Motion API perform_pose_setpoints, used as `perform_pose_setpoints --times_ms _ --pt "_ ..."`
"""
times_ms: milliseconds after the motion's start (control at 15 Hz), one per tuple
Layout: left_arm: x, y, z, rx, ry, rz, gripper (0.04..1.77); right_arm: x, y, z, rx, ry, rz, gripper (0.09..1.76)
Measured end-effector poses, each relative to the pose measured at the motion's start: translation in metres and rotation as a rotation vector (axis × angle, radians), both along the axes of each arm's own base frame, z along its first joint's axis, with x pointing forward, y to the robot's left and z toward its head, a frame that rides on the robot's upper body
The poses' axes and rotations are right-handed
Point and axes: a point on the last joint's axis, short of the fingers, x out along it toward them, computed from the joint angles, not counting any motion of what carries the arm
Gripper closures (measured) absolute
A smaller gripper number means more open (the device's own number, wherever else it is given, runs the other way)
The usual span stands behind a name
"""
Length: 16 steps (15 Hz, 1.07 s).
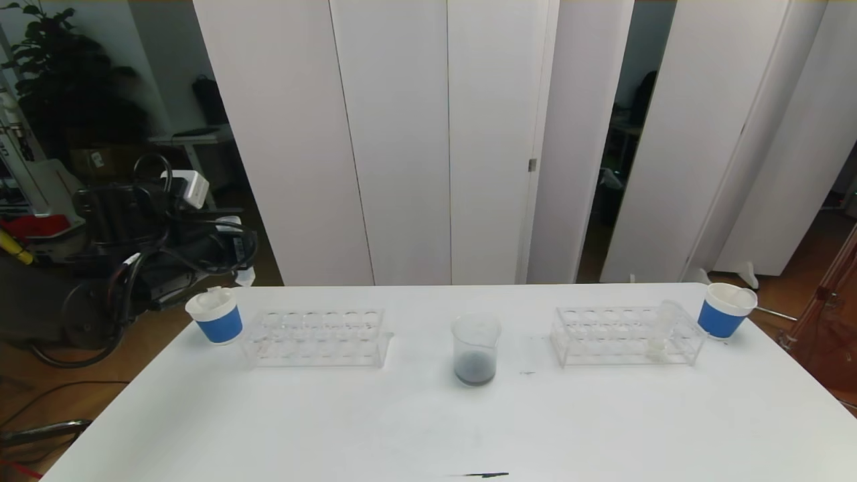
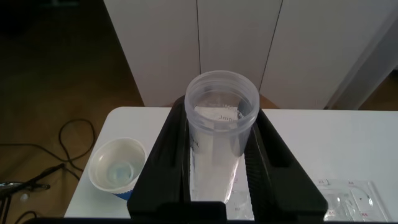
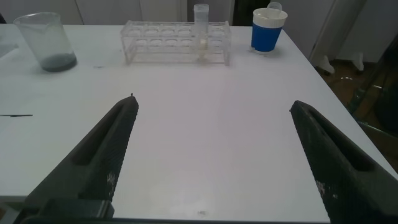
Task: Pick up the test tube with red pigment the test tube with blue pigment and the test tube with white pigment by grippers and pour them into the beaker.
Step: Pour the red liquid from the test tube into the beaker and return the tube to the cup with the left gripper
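In the head view, the white table (image 1: 268, 415) carries the beaker (image 1: 476, 349) near the middle, a little toward the far edge, upright, with dark grey liquid at its bottom. Toward the far left corner stands a clear rack (image 1: 315, 337) with no tubes visible in it, and just beside its left end stands a blue paper cup (image 1: 215, 316). Toward the far right corner there is a second clear rack (image 1: 628, 336), and the test tube with white pigment (image 1: 661, 331) stands in a hole near the right end of this rack. A second blue cup (image 1: 725, 310) is near the far right corner, just beside that rack. Only the left gripper appears in this view.

In the left wrist view, the left gripper (image 2: 222, 163) is clamped on a clear tube (image 2: 219, 127), with its black fingers (image 2: 163, 162) pressed on both sides. The open rim of the tube faces the camera, and I cannot tell what is inside. Below, the blue paper cup (image 2: 117, 169) stands at the table corner.

In the right wrist view, the right gripper (image 3: 214, 158) hangs low over the near right part of the table, with its jaws wide apart and nothing between them. The beaker (image 3: 46, 42), the second rack (image 3: 177, 42), the white-pigment tube (image 3: 201, 32) and the second cup (image 3: 268, 30) stand farther away.
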Motion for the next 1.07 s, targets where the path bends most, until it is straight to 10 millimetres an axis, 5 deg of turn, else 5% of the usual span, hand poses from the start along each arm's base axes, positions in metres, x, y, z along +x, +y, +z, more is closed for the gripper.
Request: perform_pose_setpoints --times_ms 400,800,1067 --pt "0.034 0.075 0.021 -0.136 -0.142 0.131 1.23 0.0 0.0 0.0 0.0 0.0 0.0 0.1" --pt "0.054 0.124 -0.002 -0.2 -0.143 0.215 1.23 0.0 0.0 0.0 0.0 0.0 0.0 0.1" --pt "0.057 0.14 -0.034 -0.229 -0.069 0.218 1.23 0.0 0.0 0.0 0.0 0.0 0.0 0.1"
